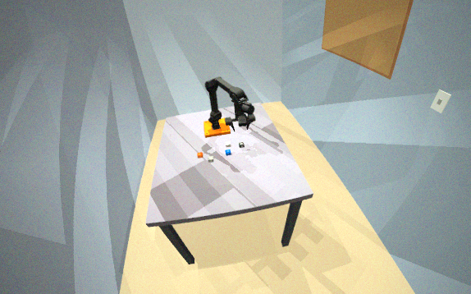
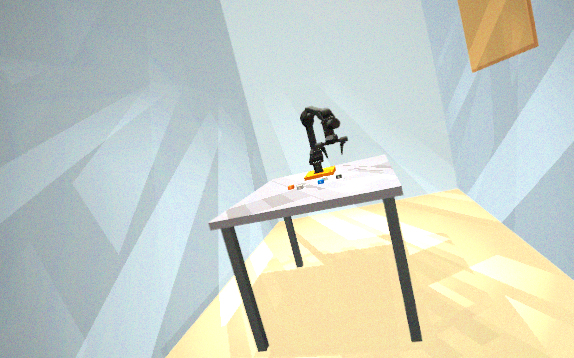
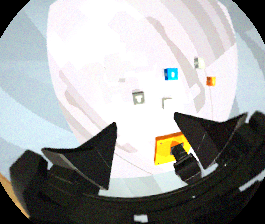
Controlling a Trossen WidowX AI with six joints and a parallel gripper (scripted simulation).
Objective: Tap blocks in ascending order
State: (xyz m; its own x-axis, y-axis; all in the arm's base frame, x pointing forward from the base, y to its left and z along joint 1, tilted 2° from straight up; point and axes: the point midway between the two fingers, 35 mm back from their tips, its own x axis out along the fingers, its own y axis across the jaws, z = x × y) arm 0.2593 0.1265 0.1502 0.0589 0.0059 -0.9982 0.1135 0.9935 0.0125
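Several small blocks stand apart on the table. An orange block is beside a pale grey block. A blue block is in the middle. A white block lies nearer the arm's base, and a dark grey block stands to its right in the top view. The printed digits are too blurred to read. My gripper is open and empty, above the table on the base side of the blocks.
The arm stands on an orange base plate at the back of the table. Bright patches and shadow bands cross the table top.
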